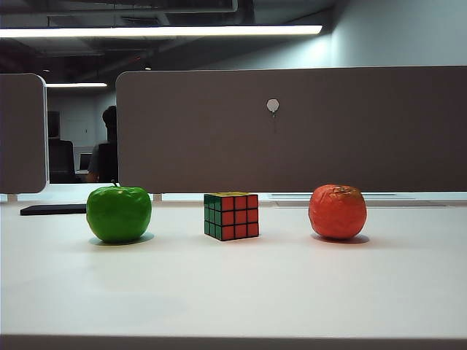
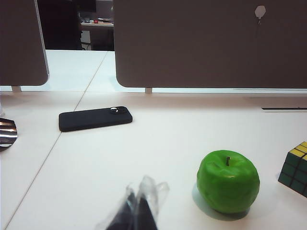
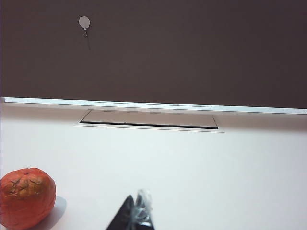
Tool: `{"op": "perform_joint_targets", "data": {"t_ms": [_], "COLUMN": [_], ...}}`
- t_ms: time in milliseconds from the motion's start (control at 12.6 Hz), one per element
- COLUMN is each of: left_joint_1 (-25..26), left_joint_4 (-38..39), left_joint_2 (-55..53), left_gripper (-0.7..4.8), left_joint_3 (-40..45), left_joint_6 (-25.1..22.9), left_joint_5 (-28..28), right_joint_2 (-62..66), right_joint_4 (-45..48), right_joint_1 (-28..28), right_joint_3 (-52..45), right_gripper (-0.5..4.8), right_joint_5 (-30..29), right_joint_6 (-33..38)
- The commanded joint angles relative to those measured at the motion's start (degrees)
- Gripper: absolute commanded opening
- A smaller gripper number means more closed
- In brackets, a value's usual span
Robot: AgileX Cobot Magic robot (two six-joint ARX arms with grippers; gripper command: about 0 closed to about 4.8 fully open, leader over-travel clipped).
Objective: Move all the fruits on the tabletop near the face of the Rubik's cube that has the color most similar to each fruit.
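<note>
On the white tabletop a glossy green apple sits at the left, a Rubik's cube in the middle and a wrinkled orange-red fruit at the right. The cube shows its green face toward the apple, an orange-red face to the front and yellow on top. In the left wrist view the left gripper is shut and empty, short of the apple, with the cube's corner beyond. The right gripper is shut and empty, beside the orange-red fruit. Neither gripper shows in the exterior view.
A black phone lies flat on the table beyond the apple, near the partition. Dark desk partitions stand along the table's far edge. A cable slot is set in the table near the partition. A shiny object sits at the table's left side.
</note>
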State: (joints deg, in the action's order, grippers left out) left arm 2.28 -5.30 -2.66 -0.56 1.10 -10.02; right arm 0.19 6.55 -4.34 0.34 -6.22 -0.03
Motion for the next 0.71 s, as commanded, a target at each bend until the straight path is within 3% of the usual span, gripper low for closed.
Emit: {"op": "perform_joint_targets", "data": {"t_ms": [79,556,715], "left_joint_1": [-0.02,-0.02,-0.02], "left_joint_4": [-0.74,-0.74,-0.96], "left_joint_2": [0.04,0.04,0.04], "left_gripper": [-0.05,-0.05,-0.05], "left_joint_3": [-0.07,-0.07,-0.15], "left_joint_6": [0.00,0.00,3.82], "left_joint_5": [-0.28,-0.31,-4.48], "right_joint_2": [-0.07,-0.07,-0.07], "right_joint_4": [1.18,0.96,1.05], "right_joint_1": [-0.02,0.00,0.02], "right_joint_3": [0.00,0.00,0.28], "right_gripper": [0.00,0.00,-0.01], "right_joint_5": [0.11,0.11,0.04], "right_joint_6": [0.04,0.04,0.07]}}
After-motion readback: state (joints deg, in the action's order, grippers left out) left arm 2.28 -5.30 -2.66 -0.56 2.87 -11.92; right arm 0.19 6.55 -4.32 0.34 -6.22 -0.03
